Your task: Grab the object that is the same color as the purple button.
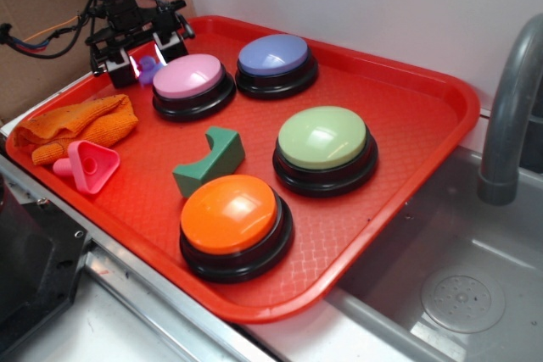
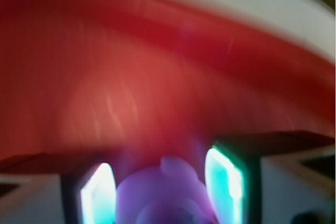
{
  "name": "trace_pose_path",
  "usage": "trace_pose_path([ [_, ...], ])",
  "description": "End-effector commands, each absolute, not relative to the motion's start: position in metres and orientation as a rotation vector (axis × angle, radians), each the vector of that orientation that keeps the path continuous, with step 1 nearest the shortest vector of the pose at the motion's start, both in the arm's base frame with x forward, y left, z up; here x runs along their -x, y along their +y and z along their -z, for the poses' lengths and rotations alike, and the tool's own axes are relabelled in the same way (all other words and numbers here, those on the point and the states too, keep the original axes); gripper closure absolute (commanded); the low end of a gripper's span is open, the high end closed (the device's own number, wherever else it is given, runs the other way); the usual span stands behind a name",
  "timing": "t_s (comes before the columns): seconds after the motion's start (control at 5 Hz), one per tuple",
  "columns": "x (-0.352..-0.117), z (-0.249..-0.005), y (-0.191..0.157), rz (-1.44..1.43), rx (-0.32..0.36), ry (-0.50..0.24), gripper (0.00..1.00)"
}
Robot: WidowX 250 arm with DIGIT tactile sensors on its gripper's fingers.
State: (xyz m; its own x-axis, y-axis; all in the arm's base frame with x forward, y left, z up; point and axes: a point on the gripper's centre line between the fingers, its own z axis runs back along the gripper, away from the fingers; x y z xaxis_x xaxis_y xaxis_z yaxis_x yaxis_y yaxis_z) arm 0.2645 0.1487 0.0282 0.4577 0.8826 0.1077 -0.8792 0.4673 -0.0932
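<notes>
My gripper (image 1: pixel 146 64) is at the tray's back left corner, just left of the pink button. The tiny purple duck (image 1: pixel 149 69) sits between the two lit fingers. In the blurred wrist view the duck (image 2: pixel 163 195) fills the gap between the glowing pads (image 2: pixel 98 195) and touches both, so the gripper (image 2: pixel 160 192) looks shut on it, low over the tray. The bluish-purple domed button (image 1: pixel 273 55) on its black base stands at the back, right of the pink button and apart from the gripper.
The red tray (image 1: pixel 407 116) also holds a pink button (image 1: pixel 188 75), a green button (image 1: pixel 323 136), an orange button (image 1: pixel 229 208), a green block (image 1: pixel 209 160), a pink triangular toy (image 1: pixel 90 164) and an orange cloth (image 1: pixel 81 125). A sink and grey faucet (image 1: pixel 509 108) are on the right.
</notes>
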Motion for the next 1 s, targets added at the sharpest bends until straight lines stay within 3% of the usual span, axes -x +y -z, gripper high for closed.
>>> trace_pose_path([
  [0.0,-0.256,-0.125,0.121,-0.631,0.093,-0.248,1.00],
  [0.2,-0.240,-0.148,0.074,-0.387,0.140,-0.197,1.00],
  [0.4,-0.220,-0.147,0.042,-0.225,0.194,-0.154,1.00],
  [0.8,-0.192,-0.138,0.010,-0.116,0.165,-0.106,1.00],
])
